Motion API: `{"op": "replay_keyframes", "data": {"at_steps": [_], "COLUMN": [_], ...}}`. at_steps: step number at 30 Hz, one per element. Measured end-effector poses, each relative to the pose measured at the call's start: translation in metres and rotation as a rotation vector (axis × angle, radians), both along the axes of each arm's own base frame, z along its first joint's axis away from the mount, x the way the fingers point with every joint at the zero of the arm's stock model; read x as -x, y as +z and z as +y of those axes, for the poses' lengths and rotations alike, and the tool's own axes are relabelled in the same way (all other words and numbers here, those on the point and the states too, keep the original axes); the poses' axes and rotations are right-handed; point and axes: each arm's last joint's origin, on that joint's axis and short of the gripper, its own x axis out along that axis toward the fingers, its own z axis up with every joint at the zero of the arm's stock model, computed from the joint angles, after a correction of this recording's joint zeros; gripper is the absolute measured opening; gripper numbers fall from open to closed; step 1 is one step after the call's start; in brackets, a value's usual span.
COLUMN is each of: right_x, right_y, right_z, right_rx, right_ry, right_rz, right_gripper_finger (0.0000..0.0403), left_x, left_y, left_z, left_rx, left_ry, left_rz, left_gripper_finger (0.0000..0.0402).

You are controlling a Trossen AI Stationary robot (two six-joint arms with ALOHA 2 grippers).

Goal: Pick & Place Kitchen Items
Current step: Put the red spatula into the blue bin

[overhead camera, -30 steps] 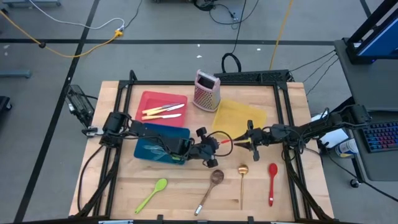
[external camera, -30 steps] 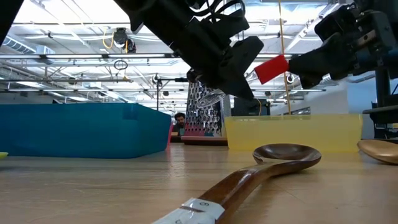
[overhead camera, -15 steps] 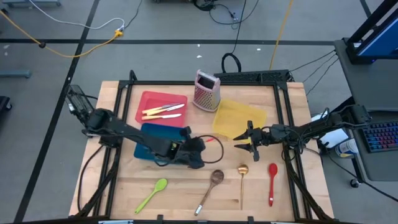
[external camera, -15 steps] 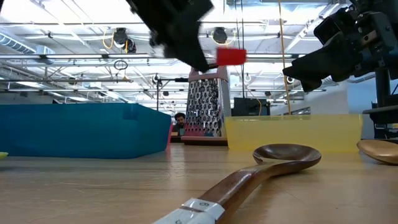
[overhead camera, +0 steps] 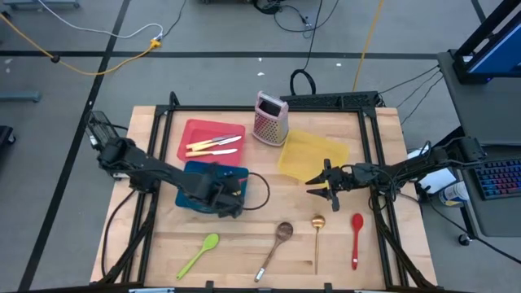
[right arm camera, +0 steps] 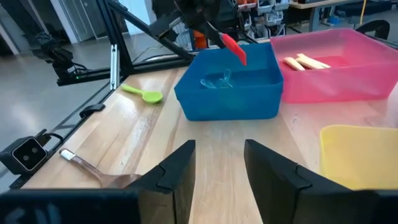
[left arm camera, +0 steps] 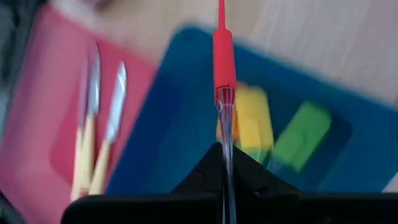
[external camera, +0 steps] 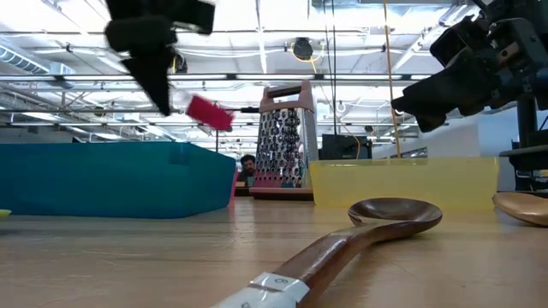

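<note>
The left gripper (left arm camera: 225,163) is clenched on the clear handle of a red spatula (left arm camera: 222,55), holding it above the blue bin (overhead camera: 189,198) with the red blade pointing out ahead of the fingers. In the left wrist view a yellow spatula (left arm camera: 254,118) and a green spatula (left arm camera: 301,134) already lie inside the blue bin, so the step in hand looks like dropping the red one in with its kind.

To do that well, the left arm should bring the blade fully over the blue bin's open middle before letting go; in the high view the gripper sits over the bin's near-right part, close to its wall. Lowering the blade toward the bin floor before the release would keep the light tool from bouncing off the rim or tipping onto the red tray (overhead camera: 195,131) just behind the blue bin, where the cream-handled knives (overhead camera: 213,145) lie. The thin handle gives little to hold, so a slow tilt is safer than a quick swing.

The right gripper (overhead camera: 319,185) hovers well to the right of the blue bin, jaws parted and holding nothing, beside the yellow bin (overhead camera: 313,155). It should stay clear until the spatula is down.
</note>
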Motion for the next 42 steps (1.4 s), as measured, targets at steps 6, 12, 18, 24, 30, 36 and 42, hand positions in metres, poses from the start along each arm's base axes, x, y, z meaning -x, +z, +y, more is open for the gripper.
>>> {"op": "replay_keyframes", "data": {"at_steps": [6,12,18,24,30,36,42], "right_x": [0.000,0.000,0.000,0.000,0.000,0.000,0.000], "right_y": [-0.001,-0.001,-0.001,-0.001,-0.001,-0.001,-0.001], "right_z": [0.000,0.000,0.000,0.000,0.000,0.000,0.000], "right_rx": [-0.036,-0.061,-0.038,-0.035,-0.035,-0.034,-0.034], "right_ry": [-0.005,-0.008,-0.005,-0.007,-0.007,-0.007,-0.005], "right_rz": [0.014,0.021,0.012,0.010,0.011,0.017,0.018], "right_gripper_finger": [0.0130,0.0130,0.0130,0.0130,0.0130,0.0130,0.0130], "left_x": [0.006,0.022,0.032,0.034,0.033,0.031,0.030], "left_y": [-0.013,-0.049,-0.081,-0.087,-0.087,-0.087,-0.087], "left_z": [0.003,0.009,0.013,0.014,0.019,0.026,0.030], "left_rx": [0.057,0.089,0.112,0.111,0.113,0.114,0.110], "left_ry": [0.020,0.055,0.080,0.087,0.133,0.163,0.178], "left_rz": [0.083,0.176,0.151,0.142,0.127,0.122,0.120], "left_gripper_finger": [0.0002,0.0003,0.0017,0.0023,0.0024,0.0035,0.0088]}}
